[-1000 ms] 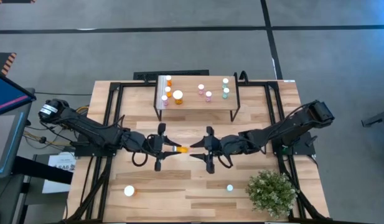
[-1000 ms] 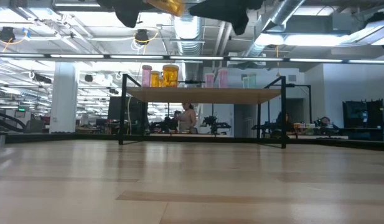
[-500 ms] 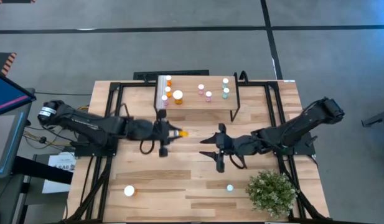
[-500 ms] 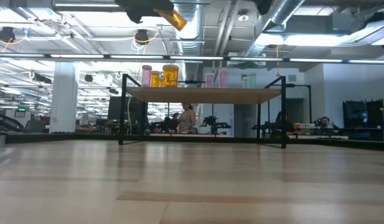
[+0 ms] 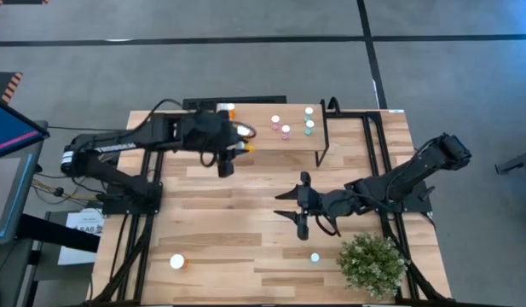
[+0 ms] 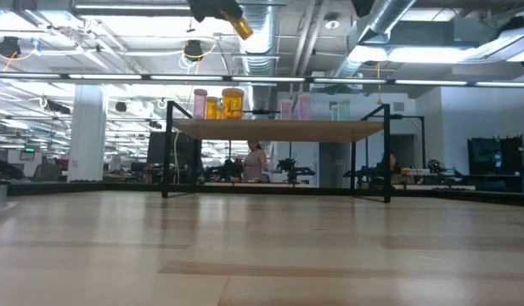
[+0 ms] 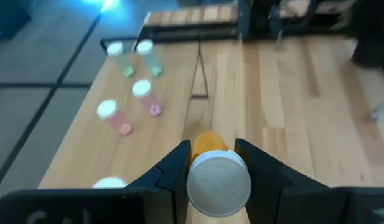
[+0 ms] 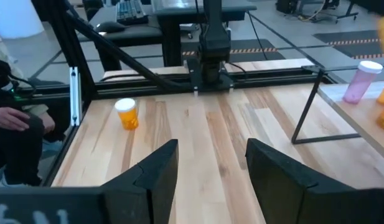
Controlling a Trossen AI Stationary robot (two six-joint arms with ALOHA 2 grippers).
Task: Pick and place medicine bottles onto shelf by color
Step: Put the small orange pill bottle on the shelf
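Note:
My left gripper [image 5: 234, 143] hangs over the left end of the shelf [image 5: 298, 141], shut on a small orange bottle [image 5: 245, 147]. Pink bottles [image 5: 275, 121] and teal bottles [image 5: 309, 126] stand on the light wood top, with an orange one [image 5: 231, 108] at the far left corner; my arm hides others. My right gripper [image 5: 297, 205] is open, well above the table's middle, touching nothing. A large orange bottle [image 5: 176, 262] and a teal bottle [image 5: 315, 257] stand on the table near its near edge. My left gripper pinches the orange bottle's body [image 7: 210, 142] between its two fingers [image 7: 177, 163], just behind the white cap [image 7: 218, 180]. The bottle lies along the fingers, cap toward the wrist and base pointing out past the tips. It is lifted clear above the shelf and tilted [image 6: 242, 27].
A green potted plant [image 5: 372, 263] stands at the table's near right corner, close to my right arm. The shelf's black legs [image 5: 320, 152] rise from the table. Bare wood lies between the shelf and the near edge. People and desks show in the room beyond.
My left gripper, shut on the orange bottle, has moved from the table's middle up and toward the far edge, ending over the shelf's left end. My right gripper drew back from the bottle toward the table's right, then kept still.

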